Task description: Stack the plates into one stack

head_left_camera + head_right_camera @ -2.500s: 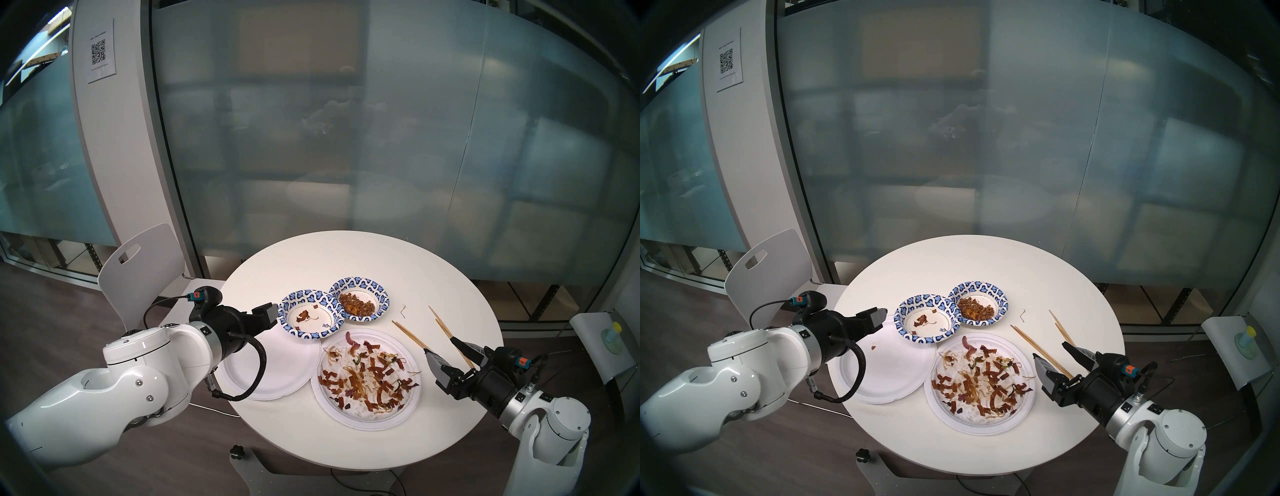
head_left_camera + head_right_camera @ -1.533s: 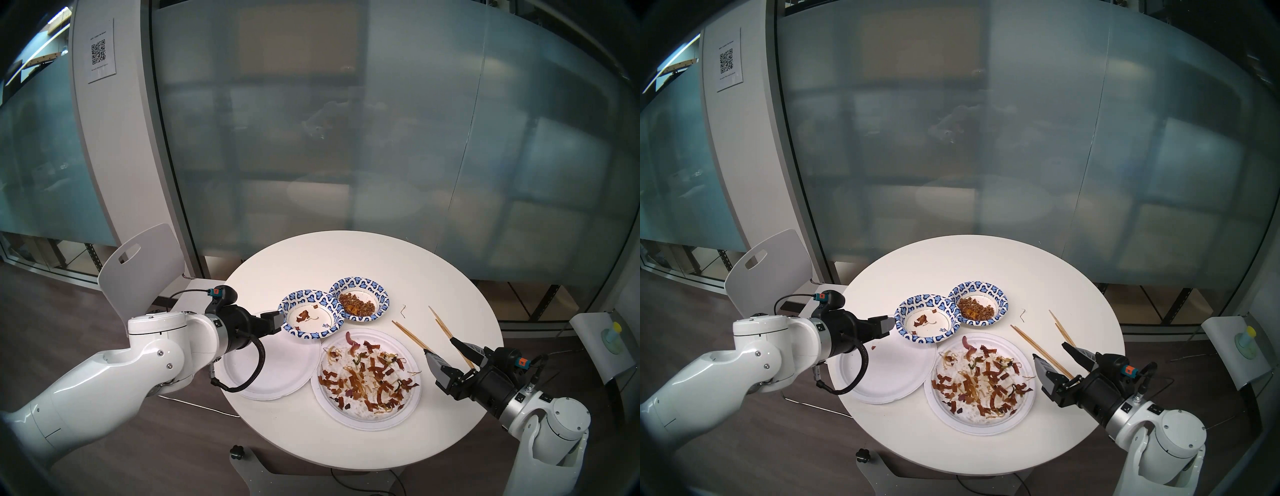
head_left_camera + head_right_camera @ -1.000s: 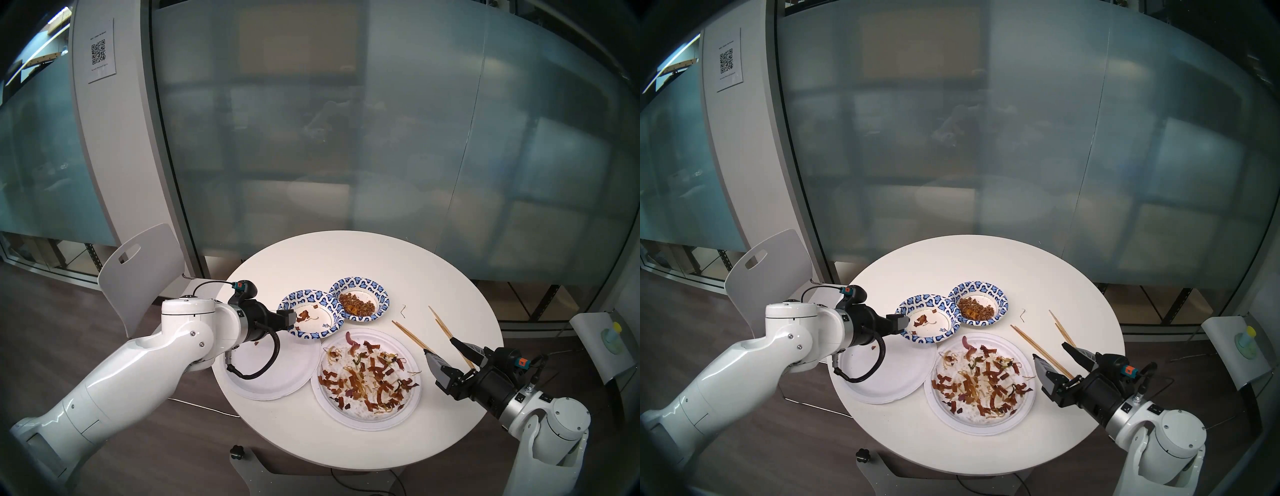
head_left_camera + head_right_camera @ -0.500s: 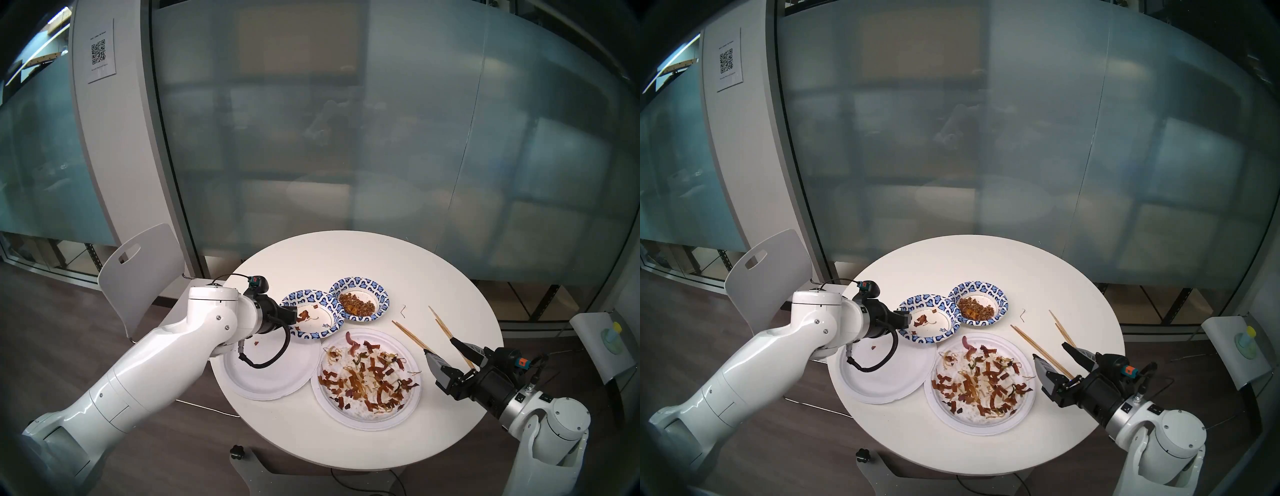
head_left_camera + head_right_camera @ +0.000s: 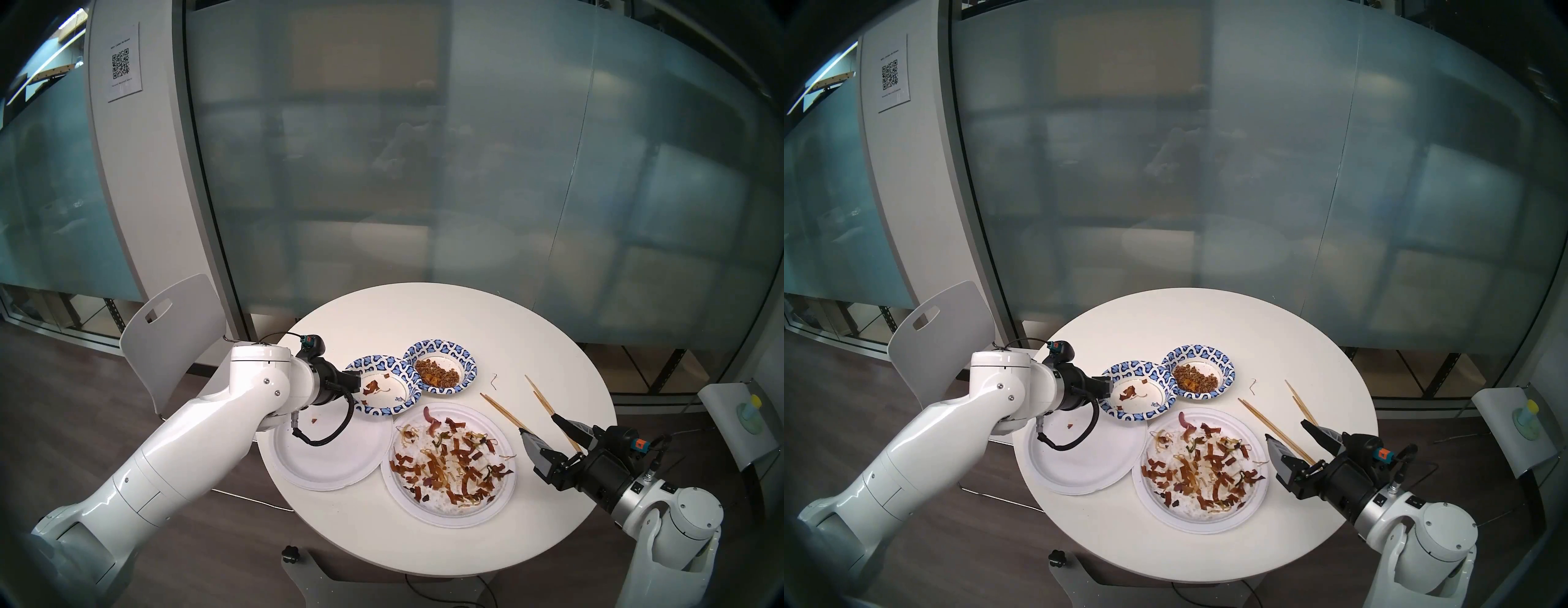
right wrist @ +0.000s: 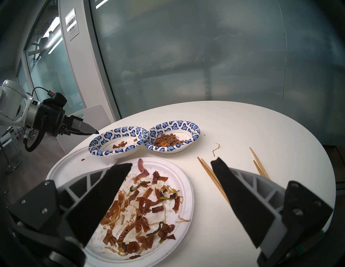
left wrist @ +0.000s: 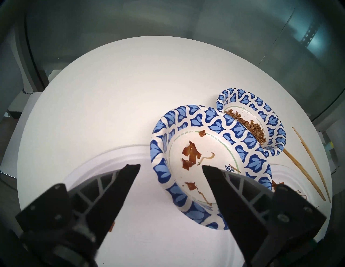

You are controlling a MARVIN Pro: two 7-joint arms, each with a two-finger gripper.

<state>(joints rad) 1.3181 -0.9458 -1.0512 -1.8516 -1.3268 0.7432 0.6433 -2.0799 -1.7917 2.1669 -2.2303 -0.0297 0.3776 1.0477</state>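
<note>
the left gripper [image 7: 170,168] is spread, its jaws straddling the near rim of the nearer blue-patterned bowl [image 7: 212,164], nothing pinched yet. that bowl sits toward the table's [image 5: 530,339] left edge, overlapping the cleaner white plate [image 5: 335,463]. close squarely on the rim, then lift level so the scraps stay in. the right gripper [image 6: 170,165] hangs spread and empty over the table's right edge.

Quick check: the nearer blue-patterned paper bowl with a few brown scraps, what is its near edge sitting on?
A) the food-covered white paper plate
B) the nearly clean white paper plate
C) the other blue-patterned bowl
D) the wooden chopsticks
B: the nearer blue-patterned paper bowl overlaps the far rim of the nearly clean white paper plate, as the left wrist view shows.
</note>
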